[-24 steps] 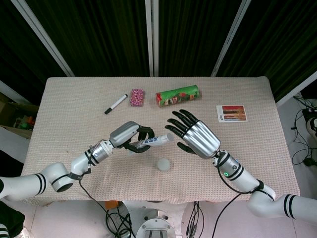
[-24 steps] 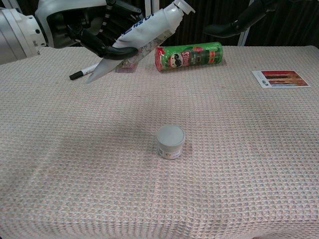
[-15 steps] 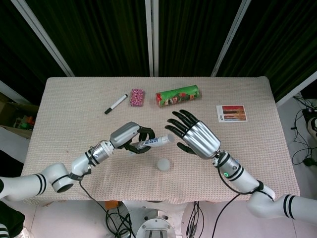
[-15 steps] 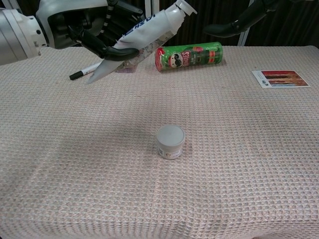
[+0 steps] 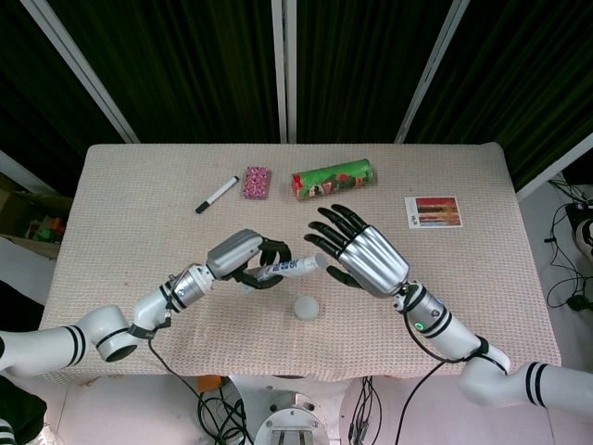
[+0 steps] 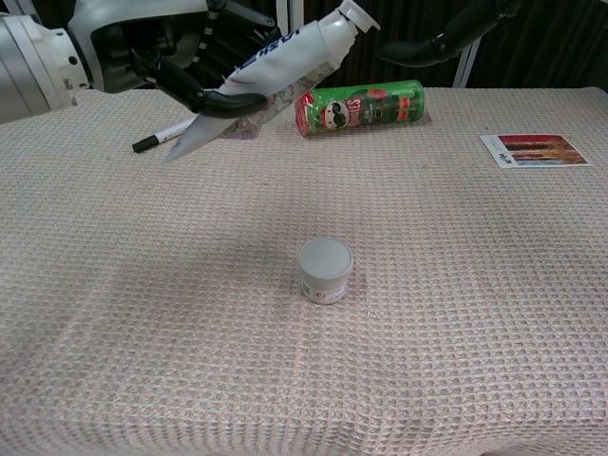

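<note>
My left hand [image 5: 243, 255] [image 6: 161, 52] grips a white tube [image 5: 289, 267] [image 6: 271, 71] above the table, its capped end pointing toward my right hand. My right hand [image 5: 361, 256] hovers open just right of the tube's cap, fingers spread and apart from it; only its fingertips [image 6: 446, 40] show in the chest view. A small white round jar [image 5: 307, 307] [image 6: 325, 270] stands on the cloth below the two hands.
A green crisps can [image 5: 332, 178] [image 6: 359, 106] lies on its side at the back. A pink packet [image 5: 256, 182] and a black-and-white marker [image 5: 216, 195] [image 6: 157, 138] lie back left. A printed card [image 5: 433, 211] [image 6: 534, 149] lies at the right. The table [image 5: 130, 232] wears a beige waffle cloth.
My right hand has moved slightly left toward the tube's cap. The left hand and tube have barely moved.
</note>
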`<move>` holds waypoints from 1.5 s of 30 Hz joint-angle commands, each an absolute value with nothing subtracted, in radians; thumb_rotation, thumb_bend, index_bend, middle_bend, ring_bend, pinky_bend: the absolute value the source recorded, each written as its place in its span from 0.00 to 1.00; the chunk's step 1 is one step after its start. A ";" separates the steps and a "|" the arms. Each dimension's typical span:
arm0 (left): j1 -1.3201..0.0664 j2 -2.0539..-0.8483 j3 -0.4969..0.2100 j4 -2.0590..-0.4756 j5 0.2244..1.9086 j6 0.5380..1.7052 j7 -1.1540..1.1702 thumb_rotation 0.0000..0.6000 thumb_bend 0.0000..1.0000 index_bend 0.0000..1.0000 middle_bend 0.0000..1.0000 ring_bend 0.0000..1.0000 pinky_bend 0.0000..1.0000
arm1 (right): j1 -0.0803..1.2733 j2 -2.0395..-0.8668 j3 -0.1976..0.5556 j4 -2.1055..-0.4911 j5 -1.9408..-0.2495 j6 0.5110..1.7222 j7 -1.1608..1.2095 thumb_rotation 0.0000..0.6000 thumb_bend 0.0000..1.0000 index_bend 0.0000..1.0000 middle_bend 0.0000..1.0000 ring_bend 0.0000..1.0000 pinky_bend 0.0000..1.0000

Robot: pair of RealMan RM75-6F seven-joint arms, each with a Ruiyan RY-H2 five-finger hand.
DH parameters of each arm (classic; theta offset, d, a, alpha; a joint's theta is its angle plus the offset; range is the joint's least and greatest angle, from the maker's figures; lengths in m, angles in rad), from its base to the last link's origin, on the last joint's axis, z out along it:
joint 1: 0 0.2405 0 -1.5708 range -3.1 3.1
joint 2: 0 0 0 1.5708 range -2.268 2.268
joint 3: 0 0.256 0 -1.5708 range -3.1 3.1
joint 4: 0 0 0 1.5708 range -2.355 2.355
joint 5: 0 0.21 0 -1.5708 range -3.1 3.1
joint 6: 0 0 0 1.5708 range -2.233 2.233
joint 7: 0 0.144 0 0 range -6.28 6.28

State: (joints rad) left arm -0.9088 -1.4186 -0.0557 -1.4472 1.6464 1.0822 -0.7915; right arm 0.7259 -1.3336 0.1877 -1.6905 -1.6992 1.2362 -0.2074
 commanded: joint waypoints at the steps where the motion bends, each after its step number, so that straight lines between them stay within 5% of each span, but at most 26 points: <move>1: -0.910 -1.419 -0.056 -1.448 1.647 1.079 -0.784 0.99 0.70 0.67 0.71 0.61 0.61 | 0.730 -1.335 0.193 -1.691 -1.699 1.237 -0.211 1.00 0.19 0.28 0.26 0.10 0.20; 35: -0.923 -1.430 -0.059 -1.474 1.621 1.022 -0.657 0.99 0.70 0.67 0.71 0.61 0.61 | 0.801 -1.369 0.239 -1.716 -1.654 1.172 -0.276 1.00 0.19 0.28 0.25 0.10 0.20; 45: -0.875 -1.422 -0.043 -1.392 1.570 1.026 -0.652 0.99 0.70 0.67 0.71 0.61 0.60 | 0.699 -1.287 0.212 -1.731 -1.650 1.294 -0.250 1.00 0.19 0.28 0.25 0.10 0.20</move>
